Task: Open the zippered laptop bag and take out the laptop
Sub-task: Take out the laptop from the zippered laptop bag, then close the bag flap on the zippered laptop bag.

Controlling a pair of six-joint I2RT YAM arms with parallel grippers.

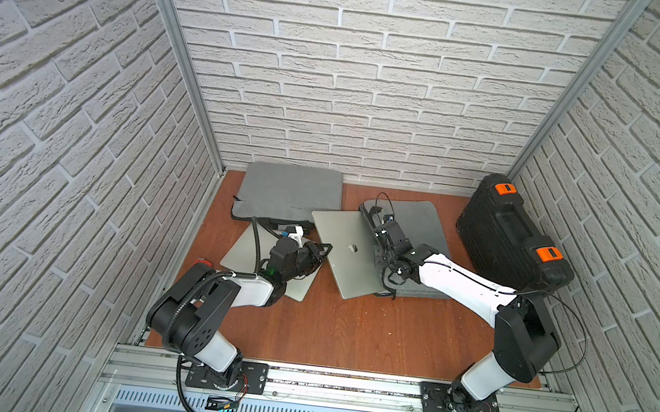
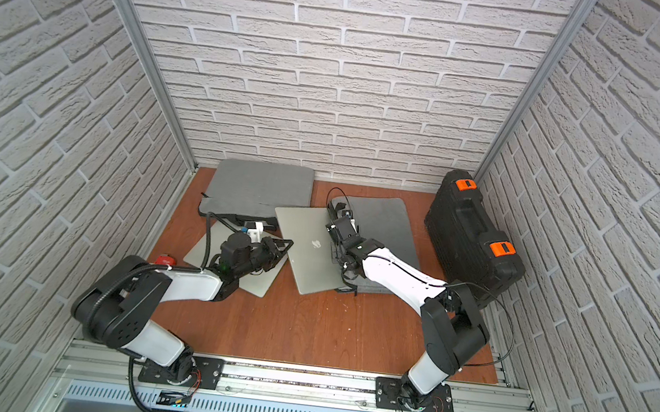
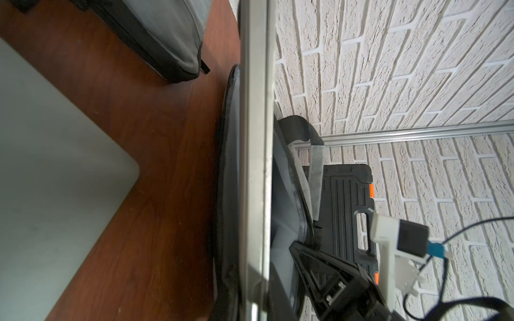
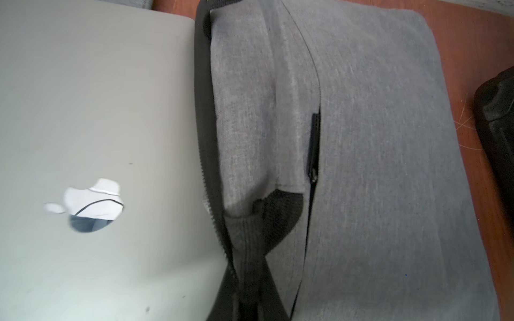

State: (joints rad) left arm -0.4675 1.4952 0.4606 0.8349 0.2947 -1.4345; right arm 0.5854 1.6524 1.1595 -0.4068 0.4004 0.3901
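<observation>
Judging by both top views, well past the halfway mark. Zip of the laptop bag [image 1: 421, 233], lying at about 1 o'clock on the table [image 1: 348, 334], already undone, with open black zip teeth [image 4: 211, 194] plain along the mouth in the right wrist view. Drawn most of the way out toward 9 o'clock, the laptop [image 1: 341, 241]: near the centre of the table, logo side up, only its 3 o'clock edge still tucked under the bag's mouth. Closed on the upper lip of that mouth, the right gripper [image 1: 376, 217], pinching a fold of grey fabric and holding it up off the lid. At the laptop's 9 o'clock edge, the left gripper [image 1: 323, 249], apparently clamped on that edge. Borne out by a left wrist view showing dark fingertips at the bottom, one on each side of the silver rim [image 3: 254, 139] straight down the middle.

Left to do, by this reckoning: pull the last strip clear of the mouth, set the machine flat on bare wood toward 6 o'clock, let go of both fabric and metal.

Worth minding on the way: a second grey bag [image 1: 288, 190] at 11 o'clock and a second computer [image 1: 239, 256] at 9 o'clock under the left arm, both close to the pulling path, plus a black case [image 1: 513, 239] at 2 o'clock, well apart from it
</observation>
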